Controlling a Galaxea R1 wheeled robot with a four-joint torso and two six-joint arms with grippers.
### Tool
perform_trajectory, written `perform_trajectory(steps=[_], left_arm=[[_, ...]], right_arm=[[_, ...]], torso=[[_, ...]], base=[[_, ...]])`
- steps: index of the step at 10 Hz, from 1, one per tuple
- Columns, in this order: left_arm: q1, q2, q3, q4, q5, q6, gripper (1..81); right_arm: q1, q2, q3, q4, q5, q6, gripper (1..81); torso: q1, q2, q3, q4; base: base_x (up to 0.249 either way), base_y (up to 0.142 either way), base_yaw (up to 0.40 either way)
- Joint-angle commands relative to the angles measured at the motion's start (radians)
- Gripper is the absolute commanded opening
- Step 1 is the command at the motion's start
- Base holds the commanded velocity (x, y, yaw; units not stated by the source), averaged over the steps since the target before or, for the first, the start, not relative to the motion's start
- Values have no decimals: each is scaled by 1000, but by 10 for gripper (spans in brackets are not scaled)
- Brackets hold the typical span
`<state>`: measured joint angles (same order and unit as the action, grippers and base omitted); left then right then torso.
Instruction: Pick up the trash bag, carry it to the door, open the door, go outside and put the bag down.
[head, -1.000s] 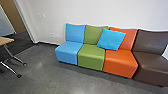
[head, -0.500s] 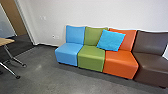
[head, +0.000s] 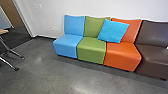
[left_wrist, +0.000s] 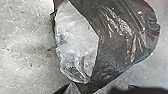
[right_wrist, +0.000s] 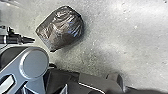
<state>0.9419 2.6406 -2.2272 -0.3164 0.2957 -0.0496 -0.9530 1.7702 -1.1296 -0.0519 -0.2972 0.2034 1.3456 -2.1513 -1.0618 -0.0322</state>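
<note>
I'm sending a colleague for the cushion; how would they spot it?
Find the row of joined-looking seats along the pale wall. On it, leaning across the green and orange backrests, is a square, bright turquoise cushion, tilted onto one corner, the only loose piece there.

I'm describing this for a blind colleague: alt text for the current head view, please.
Four seats in blue, green, orange and brown stand in a row along a pale wall, a bright blue cushion leaning across the green and orange backs. In front is grey floor; at left, part of a table with wheeled legs.
</note>
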Motion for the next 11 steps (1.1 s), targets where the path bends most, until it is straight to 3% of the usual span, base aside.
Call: perform_trajectory(steps=[1, 5, 6, 8, 11], left_arm=[[-139, -24, 5, -18, 103, -1, 811], [-192, 19, 4, -13, 132, -3, 811], [-200, 36, -6, -13, 137, -3, 811], [-202, 65, -38, -10, 157, -3, 811], [-202, 69, -66, -15, 160, -1, 811]], right_arm=[[67, -61, 15, 20, -49, 1, 811], [62, -55, 5, 20, -53, 2, 811], [62, -55, 7, 20, -53, 2, 811], [61, -52, 5, 20, -53, 2, 811], [59, -49, 5, 20, -53, 2, 811]], torso=[[63, -97, 1, 0], [143, -227, -20, 0], [166, -263, -95, 0], [198, -317, -127, 0], [257, -411, -215, 0]], base=[[0, 0, 0], [0, 0, 0], [0, 0, 0], [0, 0, 0], [0, 0, 0]])
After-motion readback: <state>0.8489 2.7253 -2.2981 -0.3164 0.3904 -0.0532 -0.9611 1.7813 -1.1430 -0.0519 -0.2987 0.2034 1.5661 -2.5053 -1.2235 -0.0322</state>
